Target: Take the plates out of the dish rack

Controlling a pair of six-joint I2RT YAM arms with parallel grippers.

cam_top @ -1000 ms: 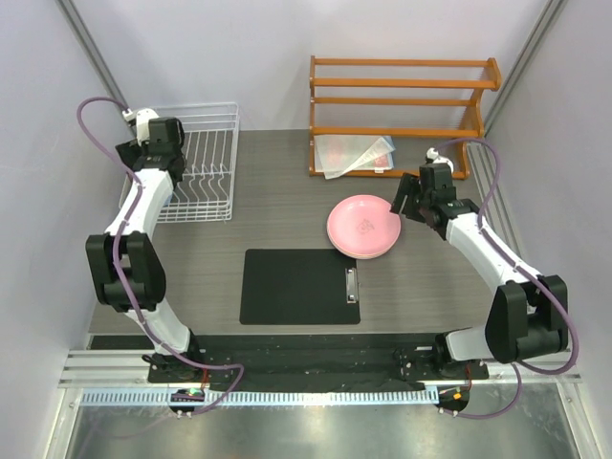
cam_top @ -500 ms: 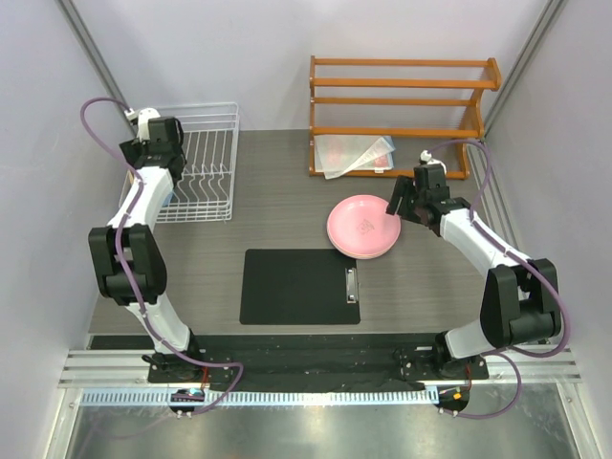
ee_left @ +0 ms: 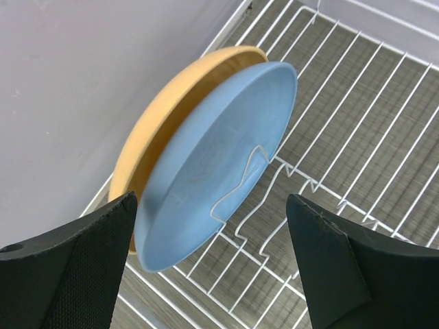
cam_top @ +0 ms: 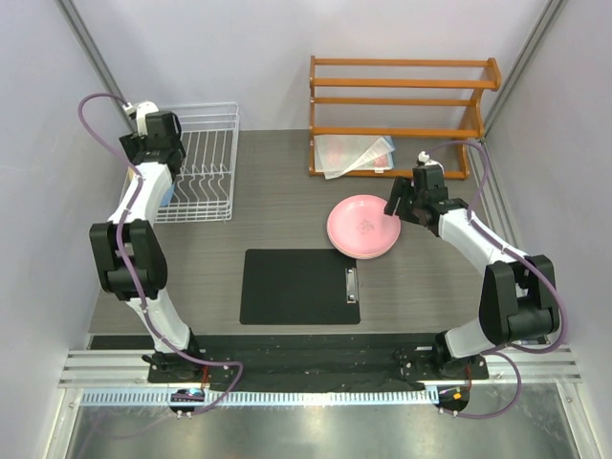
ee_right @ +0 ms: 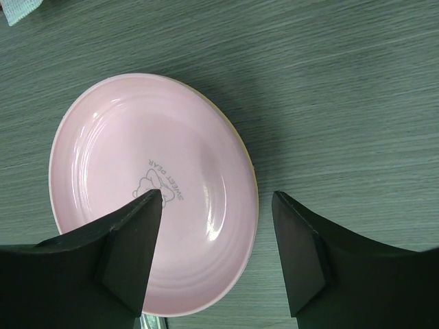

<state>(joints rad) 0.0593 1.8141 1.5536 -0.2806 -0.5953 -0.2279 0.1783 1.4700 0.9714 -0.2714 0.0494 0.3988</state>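
A light blue plate (ee_left: 212, 164) and an orange-yellow plate (ee_left: 147, 137) behind it stand on edge in the white wire dish rack (cam_top: 206, 167) at the far left. My left gripper (ee_left: 212, 264) hangs open above them, holding nothing. A pink plate (cam_top: 363, 226) lies flat on the table right of centre, on top of another plate whose yellowish rim (ee_right: 251, 171) just shows. My right gripper (ee_right: 216, 257) is open and empty above the pink plate's (ee_right: 147, 185) right edge. The blue plate shows faintly in the top view (cam_top: 166, 192).
A black clipboard (cam_top: 298, 286) lies at the table's middle front. An orange wooden shelf (cam_top: 402, 110) stands at the back right with clear sheets (cam_top: 354, 153) on its lowest tier. Walls close in on the left and right.
My right gripper has barely moved, still at the pink plate's right edge. My left gripper has shifted slightly back over the rack.
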